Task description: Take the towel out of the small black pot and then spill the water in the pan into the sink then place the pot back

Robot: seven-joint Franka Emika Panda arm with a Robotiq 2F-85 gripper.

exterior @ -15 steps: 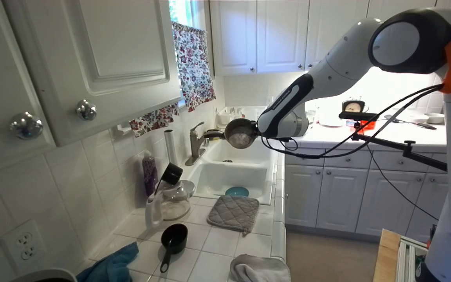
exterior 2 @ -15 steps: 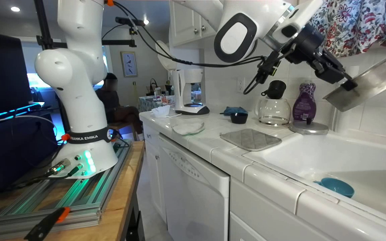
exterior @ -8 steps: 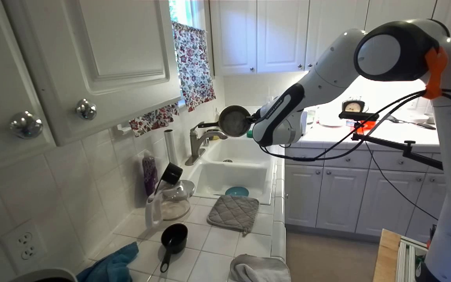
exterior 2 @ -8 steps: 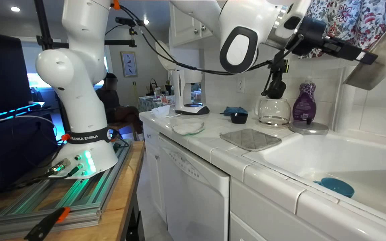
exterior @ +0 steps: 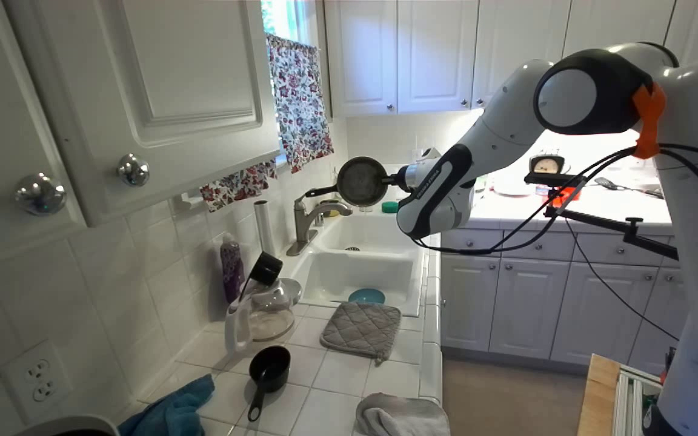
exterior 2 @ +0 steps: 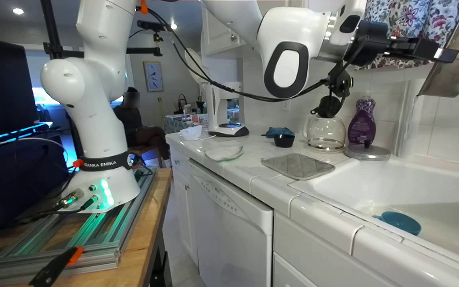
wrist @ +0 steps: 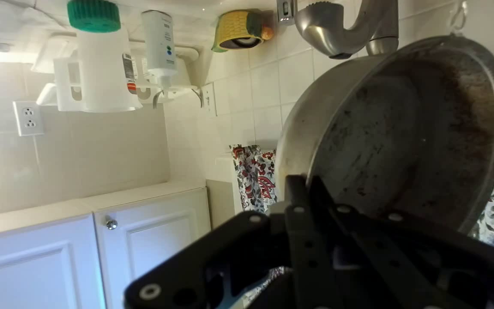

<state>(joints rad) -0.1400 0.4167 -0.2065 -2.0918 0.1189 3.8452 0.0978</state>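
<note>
One pan [wrist: 401, 141] is tipped on its side over the sink [exterior 2: 432, 185], gripper [wrist: 306, 182] pinching its rim and a thin trickle of water [exterior 2: 414, 103] coming off the low lip, so pretty clearly the pouring step. Step one's likely done, since the blue towel [exterior: 170, 407] lies near the wall-side edge of the counter [exterior: 332, 380]. Next probably calls for letting it drain, then levelling the pan and putting it back.

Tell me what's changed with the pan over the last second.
The pan has risen and tipped further onto its side; a thin stream of water now falls from its lower rim. The gripper still grips its wall. The blue cup and grey pot holder haven't moved.
</note>
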